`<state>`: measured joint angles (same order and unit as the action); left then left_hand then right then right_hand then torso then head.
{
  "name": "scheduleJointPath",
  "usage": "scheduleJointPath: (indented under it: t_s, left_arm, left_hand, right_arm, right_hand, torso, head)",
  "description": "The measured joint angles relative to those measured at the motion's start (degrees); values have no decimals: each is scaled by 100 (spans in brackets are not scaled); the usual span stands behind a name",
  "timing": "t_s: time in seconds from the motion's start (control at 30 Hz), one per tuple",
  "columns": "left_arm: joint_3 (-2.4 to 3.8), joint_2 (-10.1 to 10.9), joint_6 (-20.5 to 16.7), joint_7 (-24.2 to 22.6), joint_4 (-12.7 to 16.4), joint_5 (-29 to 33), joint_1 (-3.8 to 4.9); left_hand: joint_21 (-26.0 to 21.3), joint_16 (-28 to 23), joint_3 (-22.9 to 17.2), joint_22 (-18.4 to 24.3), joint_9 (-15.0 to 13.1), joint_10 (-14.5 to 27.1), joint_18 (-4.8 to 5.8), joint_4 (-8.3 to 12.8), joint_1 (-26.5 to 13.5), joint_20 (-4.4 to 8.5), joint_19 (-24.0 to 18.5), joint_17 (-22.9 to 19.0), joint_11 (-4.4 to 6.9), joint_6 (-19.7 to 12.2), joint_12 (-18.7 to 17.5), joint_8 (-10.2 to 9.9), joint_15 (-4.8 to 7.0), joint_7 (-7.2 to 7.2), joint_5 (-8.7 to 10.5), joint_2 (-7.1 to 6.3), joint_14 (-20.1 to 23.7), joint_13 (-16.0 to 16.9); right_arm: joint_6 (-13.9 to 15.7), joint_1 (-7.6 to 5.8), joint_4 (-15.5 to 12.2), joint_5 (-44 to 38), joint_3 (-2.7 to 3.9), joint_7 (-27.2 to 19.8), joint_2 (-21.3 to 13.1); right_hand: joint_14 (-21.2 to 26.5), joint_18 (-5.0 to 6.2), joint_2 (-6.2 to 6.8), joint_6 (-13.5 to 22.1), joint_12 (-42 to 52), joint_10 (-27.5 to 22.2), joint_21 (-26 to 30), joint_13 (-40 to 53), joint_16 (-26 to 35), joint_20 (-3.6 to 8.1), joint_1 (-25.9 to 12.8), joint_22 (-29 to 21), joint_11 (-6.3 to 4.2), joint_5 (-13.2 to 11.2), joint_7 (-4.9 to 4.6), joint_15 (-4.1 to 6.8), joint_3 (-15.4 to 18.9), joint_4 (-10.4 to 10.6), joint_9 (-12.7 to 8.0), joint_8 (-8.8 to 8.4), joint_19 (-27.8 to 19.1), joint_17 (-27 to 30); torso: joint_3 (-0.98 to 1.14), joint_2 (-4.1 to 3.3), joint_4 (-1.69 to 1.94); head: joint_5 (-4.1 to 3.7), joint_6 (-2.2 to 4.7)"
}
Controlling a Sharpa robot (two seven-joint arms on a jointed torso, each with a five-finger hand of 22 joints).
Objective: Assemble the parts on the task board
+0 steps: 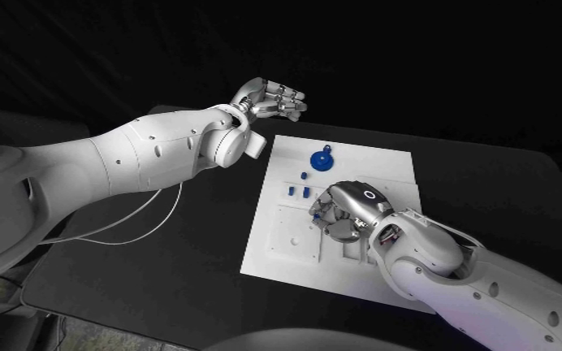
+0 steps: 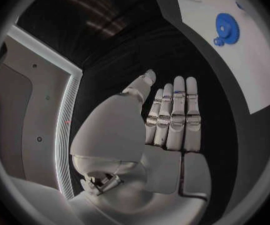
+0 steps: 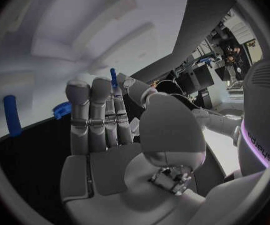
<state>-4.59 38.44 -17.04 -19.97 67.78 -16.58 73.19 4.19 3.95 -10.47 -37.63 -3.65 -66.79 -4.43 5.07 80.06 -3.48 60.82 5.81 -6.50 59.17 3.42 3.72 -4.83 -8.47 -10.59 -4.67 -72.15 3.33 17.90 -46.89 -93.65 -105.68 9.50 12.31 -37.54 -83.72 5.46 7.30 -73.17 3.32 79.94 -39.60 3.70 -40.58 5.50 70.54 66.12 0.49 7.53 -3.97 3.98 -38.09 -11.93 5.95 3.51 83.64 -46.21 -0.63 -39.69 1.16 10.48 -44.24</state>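
Observation:
The white task board (image 1: 377,164) lies in the middle of the black table. A blue gear (image 1: 322,158) sits near its far edge, with small blue pegs (image 1: 299,192) standing just nearer on the board's left side. My right hand (image 1: 349,208) hovers low over the board's middle, fingers pointing down toward a raised white block. In the right wrist view its fingers (image 3: 100,115) are curled, and a blue peg (image 3: 113,77) rises just past the tips; contact is unclear. My left hand (image 1: 272,97) is raised beyond the board's far left corner, fingers (image 2: 175,115) straight and holding nothing.
A thin white cable (image 1: 129,233) loops on the table left of the board. Another blue peg (image 3: 11,116) and the gear (image 3: 62,109) appear in the right wrist view. The left wrist view has the gear (image 2: 227,29) on the board (image 2: 254,65).

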Motion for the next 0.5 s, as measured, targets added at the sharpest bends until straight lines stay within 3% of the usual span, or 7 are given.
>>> scheduleJointPath:
  t_s: [0.5]
  left_arm:
    - [-1, -15, 10, 9, -16, 12, 0]
  left_hand:
    - [0, 0, 0, 0, 0, -1, 0, 0, 0, 0, 0, 0, 0, -2, 0, 0, 0, -2, 0, 0, 0, 0]
  right_arm:
    - [-43, 8, 22, -67, -58, 4, 30]
  right_hand:
    - [-1, 0, -6, 1, -1, -1, 34, 4, 1, -1, 6, 29, 0, -6, -1, -1, 8, -8, -3, -4, -1, 5]
  torso:
    - [-3, 2, 6]
  head:
    - [90, -70]
